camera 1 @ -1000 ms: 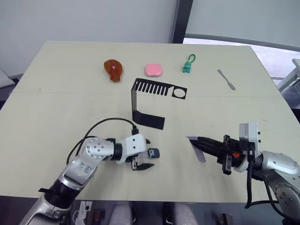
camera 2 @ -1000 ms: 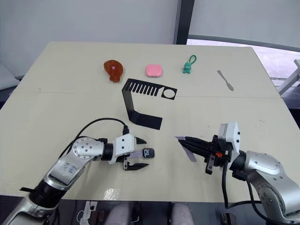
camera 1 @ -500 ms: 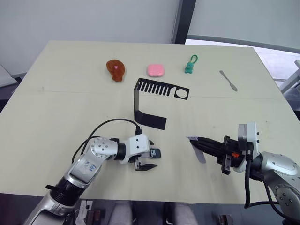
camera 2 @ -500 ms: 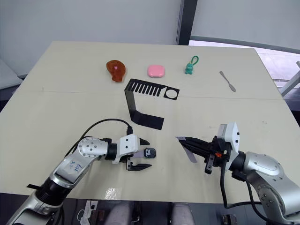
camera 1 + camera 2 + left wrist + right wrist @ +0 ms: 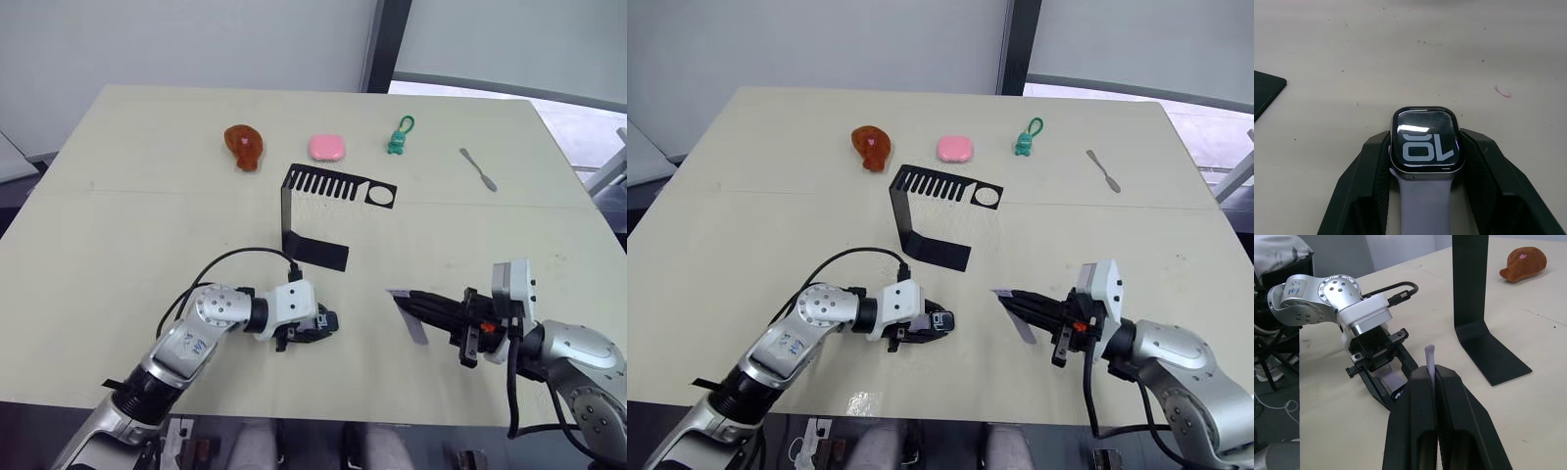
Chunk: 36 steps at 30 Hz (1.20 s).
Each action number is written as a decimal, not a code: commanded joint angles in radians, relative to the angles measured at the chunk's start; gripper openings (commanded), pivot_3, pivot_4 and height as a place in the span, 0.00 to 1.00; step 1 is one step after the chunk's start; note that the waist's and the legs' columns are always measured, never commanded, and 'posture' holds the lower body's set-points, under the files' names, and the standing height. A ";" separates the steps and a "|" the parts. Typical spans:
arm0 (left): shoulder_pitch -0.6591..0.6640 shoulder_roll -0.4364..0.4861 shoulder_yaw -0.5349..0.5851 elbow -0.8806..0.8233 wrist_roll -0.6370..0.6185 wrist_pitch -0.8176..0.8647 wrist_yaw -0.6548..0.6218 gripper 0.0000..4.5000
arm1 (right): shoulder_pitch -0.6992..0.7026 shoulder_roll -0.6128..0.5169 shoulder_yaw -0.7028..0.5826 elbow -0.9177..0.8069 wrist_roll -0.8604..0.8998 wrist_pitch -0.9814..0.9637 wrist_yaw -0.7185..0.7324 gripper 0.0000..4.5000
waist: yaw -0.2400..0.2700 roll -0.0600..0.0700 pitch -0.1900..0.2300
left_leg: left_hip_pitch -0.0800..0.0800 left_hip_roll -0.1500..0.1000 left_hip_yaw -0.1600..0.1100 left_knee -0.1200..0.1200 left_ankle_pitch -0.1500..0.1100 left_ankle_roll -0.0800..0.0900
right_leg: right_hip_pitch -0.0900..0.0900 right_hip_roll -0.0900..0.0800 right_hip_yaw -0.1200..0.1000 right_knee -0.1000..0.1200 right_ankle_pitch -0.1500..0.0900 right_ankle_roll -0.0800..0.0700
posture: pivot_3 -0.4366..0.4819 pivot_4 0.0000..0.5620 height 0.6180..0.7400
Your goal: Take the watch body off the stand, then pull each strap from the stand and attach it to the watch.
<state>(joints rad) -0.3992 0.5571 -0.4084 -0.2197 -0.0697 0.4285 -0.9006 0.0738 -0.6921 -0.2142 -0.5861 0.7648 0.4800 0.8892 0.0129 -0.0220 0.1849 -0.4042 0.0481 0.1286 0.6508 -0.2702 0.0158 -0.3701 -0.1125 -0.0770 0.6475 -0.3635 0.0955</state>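
The watch body (image 5: 1426, 140), 1 strap (image 5: 1425, 205) already fitted, is clamped on the surface (image 5: 147, 245) by the left gripper (image 5: 315, 326). The second strap (image 5: 409, 315) is pinched between the closed fingers (image 5: 1418, 401) of the right gripper (image 5: 431, 308), near the stand (image 5: 318, 211).

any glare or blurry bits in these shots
Left wrist view: a white glare streak on the watch screen, digits readable. Right wrist view: the strap tip is sharp, the brown toy behind softer. Left eye view: even light, a soft shadow under the stand.
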 commanded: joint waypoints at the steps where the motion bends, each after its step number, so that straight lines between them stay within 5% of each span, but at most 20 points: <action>1: 0.004 0.015 -0.015 0.052 0.043 0.011 0.003 0.35 | 0.005 0.000 -0.012 -0.027 0.000 -0.023 0.002 0.00 | 0.000 0.000 0.000 | 0.000 0.000 0.000 0.000 0.000 0.000 | 0.000 0.000 0.000 0.000 0.000 0.000 | 0.48 0.27 1.00; 6: 0.015 -0.017 0.060 0.011 -0.059 0.049 -0.005 0.35 | -0.005 0.012 0.006 -0.028 -0.041 -0.070 0.004 0.00 | 0.000 0.000 0.000 | 0.000 0.000 0.000 0.000 0.000 0.000 | 0.001 0.000 0.000 0.000 0.000 0.000 | 0.48 0.27 1.00; 13: -0.028 -0.021 0.321 -0.104 -0.482 0.504 -0.059 0.35 | 0.014 -0.044 0.064 -0.057 -0.340 -0.397 0.091 0.00 | -0.012 0.000 0.000 | -0.001 0.001 0.000 0.000 0.000 -0.001 | -0.002 0.000 0.000 0.004 0.000 0.000 | 0.48 0.27 1.00; 18: -0.095 -0.039 0.428 -0.087 -0.640 0.735 0.010 0.35 | -0.010 -0.024 0.110 -0.050 -0.431 -0.501 0.056 0.00 | -0.014 0.000 0.000 | -0.001 0.000 0.000 0.001 0.001 -0.001 | -0.002 0.002 0.000 0.006 -0.001 0.001 | 0.48 0.27 1.00; 36: -0.139 -0.150 0.486 -0.069 -0.815 0.914 0.169 0.35 | -0.094 0.040 0.229 0.018 -0.632 -0.636 -0.036 0.00 | -0.014 0.000 0.000 | -0.001 0.000 -0.001 0.002 0.001 -0.002 | -0.002 0.003 0.001 0.007 -0.001 0.001 | 0.48 0.27 1.00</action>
<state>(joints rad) -0.5312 0.4098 0.0425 -0.2653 -0.8441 1.3325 -0.7358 -0.0188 -0.6571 0.0200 -0.5583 0.1362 -0.1326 0.8768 -0.0015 -0.0221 0.1850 -0.4049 0.0480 0.1277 0.6524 -0.2691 0.0138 -0.3723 -0.1093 -0.0762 0.6547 -0.3643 0.0965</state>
